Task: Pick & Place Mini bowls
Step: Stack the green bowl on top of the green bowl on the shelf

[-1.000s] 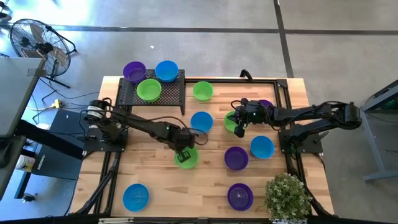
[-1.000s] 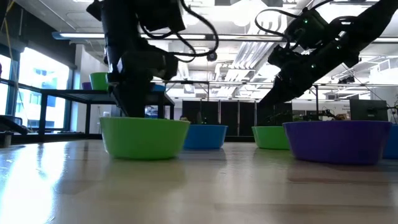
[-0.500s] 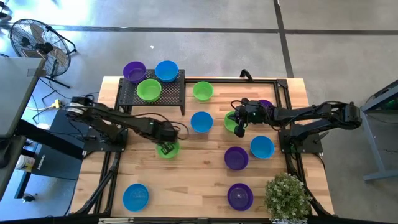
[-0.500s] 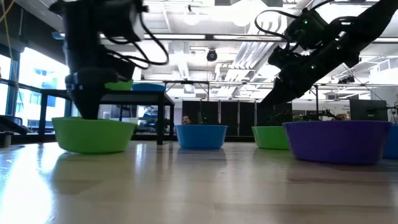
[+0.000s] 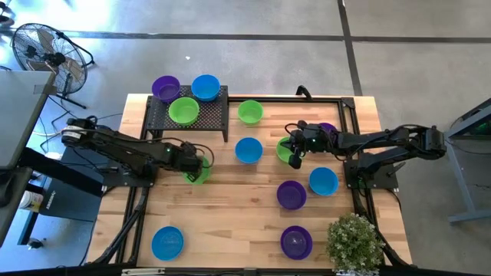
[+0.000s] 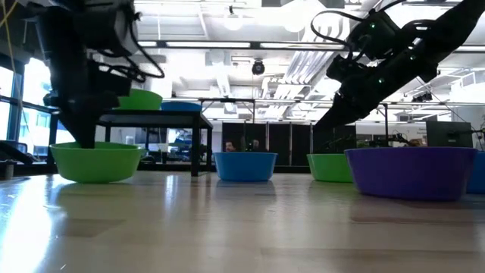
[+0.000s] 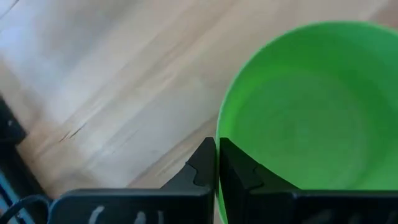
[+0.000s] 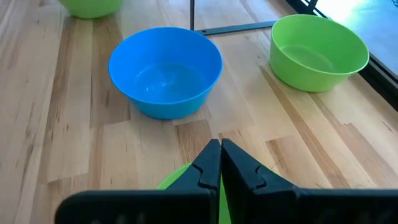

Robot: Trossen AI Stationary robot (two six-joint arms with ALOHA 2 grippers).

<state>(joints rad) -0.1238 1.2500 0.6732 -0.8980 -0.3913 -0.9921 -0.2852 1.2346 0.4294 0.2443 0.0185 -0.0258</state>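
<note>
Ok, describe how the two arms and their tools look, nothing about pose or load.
Both arms are dark, jointed and slender, with loose black cables looping along them. The left arm has a silvery ring at its elbow joint. The left tool and right tool each end in two flat black fingers with angular tips. A small green light glows near the right wrist.

Small round mini bowls of smooth plastic, such as the bright green bowl (image 7: 305, 112) and the blue bowl (image 8: 165, 70), carry a soft gloss with pale highlights on their inner walls. They rest on a pale wooden table top (image 5: 238, 218) of jointed planks with visible grain and a satin sheen that mirrors the bowls in the low view. At the table's far edge stands a black perforated metal rack (image 5: 207, 119), matt in finish; the grippers' dark fingers (image 8: 214, 165) look matt and hard.
</note>
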